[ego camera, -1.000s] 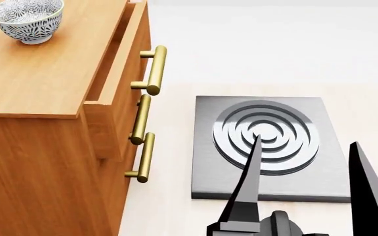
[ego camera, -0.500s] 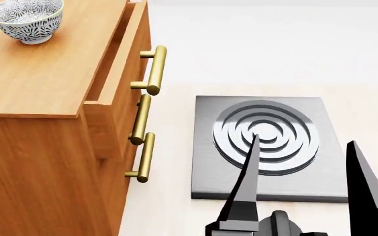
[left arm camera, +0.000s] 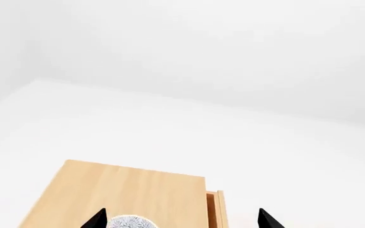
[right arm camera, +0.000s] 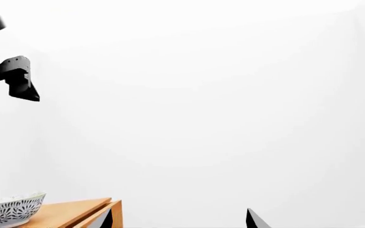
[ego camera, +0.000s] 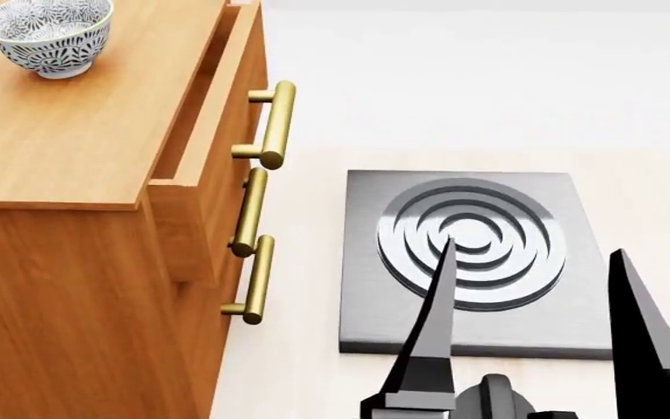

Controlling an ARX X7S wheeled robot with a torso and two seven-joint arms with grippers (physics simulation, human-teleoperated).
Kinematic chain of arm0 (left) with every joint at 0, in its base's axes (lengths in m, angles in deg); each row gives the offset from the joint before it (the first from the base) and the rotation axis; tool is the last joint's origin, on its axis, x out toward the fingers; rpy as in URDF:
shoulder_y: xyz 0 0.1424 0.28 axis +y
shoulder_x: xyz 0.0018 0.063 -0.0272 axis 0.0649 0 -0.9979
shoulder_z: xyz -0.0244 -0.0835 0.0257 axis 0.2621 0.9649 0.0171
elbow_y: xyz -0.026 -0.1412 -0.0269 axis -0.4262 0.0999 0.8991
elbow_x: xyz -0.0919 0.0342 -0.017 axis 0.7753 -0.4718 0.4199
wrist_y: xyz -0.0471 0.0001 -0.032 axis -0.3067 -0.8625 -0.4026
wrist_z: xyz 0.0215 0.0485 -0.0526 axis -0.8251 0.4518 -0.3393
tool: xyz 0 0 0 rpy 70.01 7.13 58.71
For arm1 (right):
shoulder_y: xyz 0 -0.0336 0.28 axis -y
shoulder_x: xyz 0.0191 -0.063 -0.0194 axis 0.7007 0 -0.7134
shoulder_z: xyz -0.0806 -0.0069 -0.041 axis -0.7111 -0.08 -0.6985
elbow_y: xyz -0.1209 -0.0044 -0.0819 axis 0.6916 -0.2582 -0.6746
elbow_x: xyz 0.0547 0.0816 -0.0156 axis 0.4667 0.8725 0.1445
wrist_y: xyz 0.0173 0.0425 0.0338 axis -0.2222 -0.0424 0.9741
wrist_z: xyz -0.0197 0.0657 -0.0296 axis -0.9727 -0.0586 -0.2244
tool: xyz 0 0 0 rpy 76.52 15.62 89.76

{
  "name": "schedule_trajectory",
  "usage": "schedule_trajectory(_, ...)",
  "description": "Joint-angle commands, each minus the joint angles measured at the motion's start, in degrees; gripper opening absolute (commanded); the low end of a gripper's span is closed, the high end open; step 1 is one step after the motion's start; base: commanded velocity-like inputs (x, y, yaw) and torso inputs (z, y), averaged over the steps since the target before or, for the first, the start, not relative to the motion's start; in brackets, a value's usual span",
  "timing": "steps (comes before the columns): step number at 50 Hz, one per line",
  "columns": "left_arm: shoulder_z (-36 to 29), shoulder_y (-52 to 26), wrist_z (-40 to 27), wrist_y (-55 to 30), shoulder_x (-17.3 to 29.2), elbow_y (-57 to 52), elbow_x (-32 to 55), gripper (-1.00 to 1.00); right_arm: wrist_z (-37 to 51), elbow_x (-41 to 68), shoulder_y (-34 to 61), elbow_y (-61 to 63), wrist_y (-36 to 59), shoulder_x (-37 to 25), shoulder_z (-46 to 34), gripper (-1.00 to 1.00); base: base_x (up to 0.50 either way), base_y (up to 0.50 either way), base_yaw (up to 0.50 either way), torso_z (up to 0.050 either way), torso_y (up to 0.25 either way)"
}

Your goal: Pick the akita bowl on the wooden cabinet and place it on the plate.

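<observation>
Head view shows the akita bowl (ego camera: 48,37) at far left on top of the wooden cabinet (ego camera: 67,218), untouched. To its right, low over the counter (ego camera: 300,288), the right gripper (ego camera: 533,323) stands open and empty, so the bowl lies up-left and well apart. Left gripper (left arm camera: 181,219) is open too, with the bowl just before it, so it seems nearer.

Your right gripper (ego camera: 539,327) has long matte-black fingers (ego camera: 434,327) tapering to sharp points, grey-shaded on the flat faces
</observation>
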State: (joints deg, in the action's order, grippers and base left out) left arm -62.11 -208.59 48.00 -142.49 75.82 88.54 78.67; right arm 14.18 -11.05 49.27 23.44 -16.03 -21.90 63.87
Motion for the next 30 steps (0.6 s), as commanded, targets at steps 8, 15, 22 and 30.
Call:
schedule_trajectory(8, 4.45, -1.93, -0.08, -11.7, 1.73, 0.61, -7.1, 1.0, 0.56, -1.35, 0.39, -0.13, 0.29, -0.56, -1.32, 1.0, 0.0, 0.0, 0.0, 0.0, 0.0)
schedule_trajectory(15, 3.31, -3.5, 0.25, -15.34, 2.32, 0.61, -7.28, 1.0, 0.79, -1.34, 0.33, 0.02, 0.13, -0.68, -1.45, 1.0, 0.0, 0.0, 0.0, 0.0, 0.0)
schedule_trajectory(22, 7.84, -2.87, -1.84, -18.86, 3.62, 0.61, -6.26, 1.0, 1.01, -1.16, 0.34, 0.11, 0.06, -0.81, -1.54, 1.0, 0.0, 0.0, 0.0, 0.0, 0.0)
schedule_trajectory(30, 8.03, -2.01, -0.35, -19.1, 3.82, 0.61, -7.03, 1.0, 1.11, -1.1, 0.44, -0.01, -0.03, -1.01, -1.65, 1.0, 0.0, 0.0, 0.0, 0.0, 0.0)
